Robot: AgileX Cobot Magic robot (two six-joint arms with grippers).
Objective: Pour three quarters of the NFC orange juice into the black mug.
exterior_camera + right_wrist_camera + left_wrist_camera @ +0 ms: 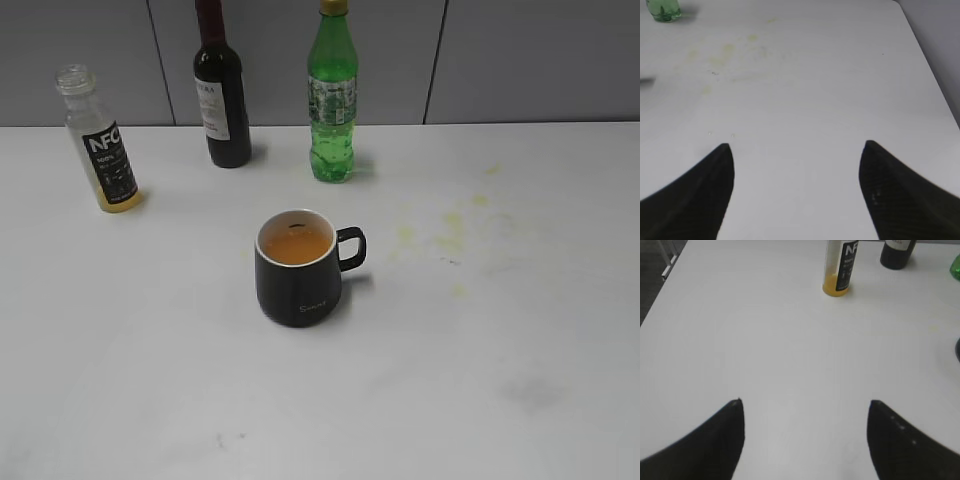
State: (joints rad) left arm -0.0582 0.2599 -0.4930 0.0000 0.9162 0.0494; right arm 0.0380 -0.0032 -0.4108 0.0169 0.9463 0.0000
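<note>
Both grippers, left gripper (805, 412) and right gripper (796, 155), hang spread wide and hold nothing above bare white table (480, 400); neither appears in the exterior view. Mid-table stands the black mug (298, 270), holding orange liquid. Far left, uncapped, nearly drained, stands the NFC orange juice (100, 140).

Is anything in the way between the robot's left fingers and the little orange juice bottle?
Nothing visible is. In the left wrist view only bare white table lies between the open left gripper and the NFC orange juice. The wine bottle stands off to the bottle's right, not in the path.
</note>
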